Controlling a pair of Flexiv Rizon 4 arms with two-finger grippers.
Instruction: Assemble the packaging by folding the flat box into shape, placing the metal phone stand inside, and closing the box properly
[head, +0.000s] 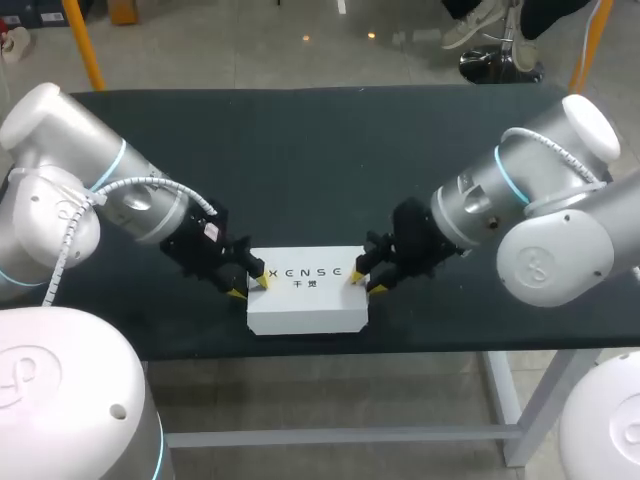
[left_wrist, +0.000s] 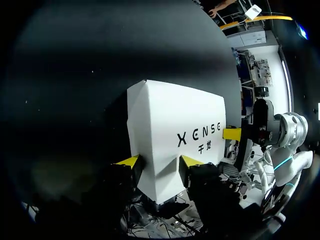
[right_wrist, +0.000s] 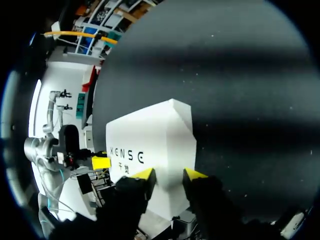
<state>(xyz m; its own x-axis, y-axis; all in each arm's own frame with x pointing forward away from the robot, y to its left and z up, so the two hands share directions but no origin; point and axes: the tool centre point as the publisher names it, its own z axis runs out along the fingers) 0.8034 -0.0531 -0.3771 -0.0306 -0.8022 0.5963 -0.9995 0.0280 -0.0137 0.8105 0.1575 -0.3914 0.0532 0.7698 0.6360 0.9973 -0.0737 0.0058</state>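
Note:
A white box (head: 305, 290) with dark lettering lies folded and closed near the front edge of the dark table (head: 300, 160). My left gripper (head: 250, 288) is at its left end. In the left wrist view, this gripper (left_wrist: 160, 161) has the end of the box (left_wrist: 175, 120) between its yellow tips, and both fingers are closing on it. My right gripper (head: 365, 281) is at the right end. Seen from the right wrist, the gripper (right_wrist: 169, 174) pinches the end of the box (right_wrist: 150, 135). No metal phone stand shows in any view.
The box sits close to the table's front edge (head: 320, 352). Dark tabletop stretches behind it and to both sides. My right gripper's yellow tip (left_wrist: 231, 133) shows past the box from the left wrist, and my left gripper's tip (right_wrist: 101, 162) from the right wrist.

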